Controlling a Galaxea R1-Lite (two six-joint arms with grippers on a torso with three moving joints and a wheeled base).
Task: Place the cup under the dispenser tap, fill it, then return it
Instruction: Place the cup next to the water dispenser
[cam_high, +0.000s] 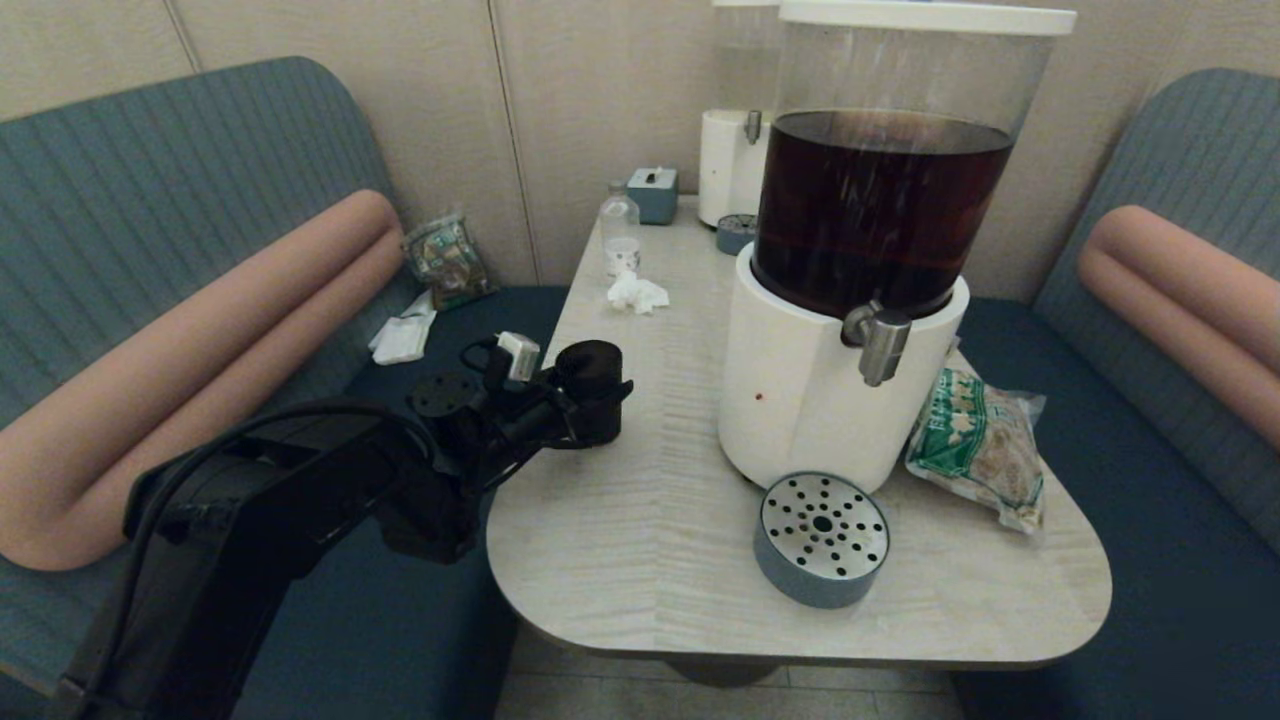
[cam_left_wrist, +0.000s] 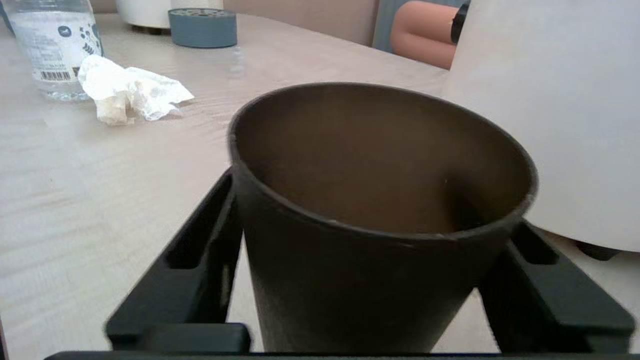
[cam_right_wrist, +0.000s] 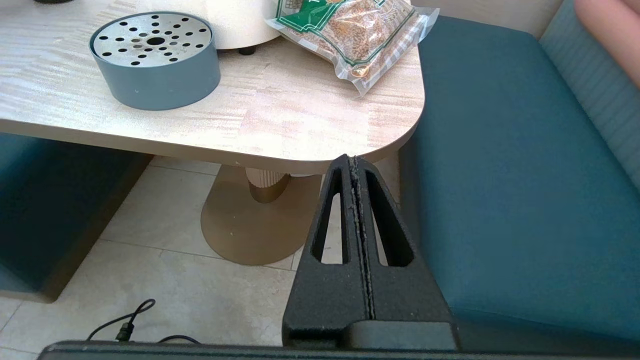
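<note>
The matte black cup (cam_high: 592, 372) stands upright over the table's left edge, well left of the big dispenser's white base (cam_high: 800, 400). My left gripper (cam_high: 600, 400) is shut on the cup, one finger on each side of its wall just below the rim. In the left wrist view the cup (cam_left_wrist: 360, 280) fills the space between the fingers (cam_left_wrist: 200, 235); its bottom is hidden. The brushed-steel dispenser tap (cam_high: 880, 345) juts out under the tank of dark brown liquid (cam_high: 880, 210). My right gripper (cam_right_wrist: 353, 161) is shut and empty, parked low by the table's front right corner.
A round blue-grey drip tray (cam_high: 822, 538) with a perforated steel top sits in front of the base, below and left of the tap. A snack bag (cam_high: 980, 445) lies to its right. A clear bottle (cam_high: 620, 232), crumpled tissue (cam_high: 637, 292) and a smaller dispenser (cam_high: 732, 160) stand further back.
</note>
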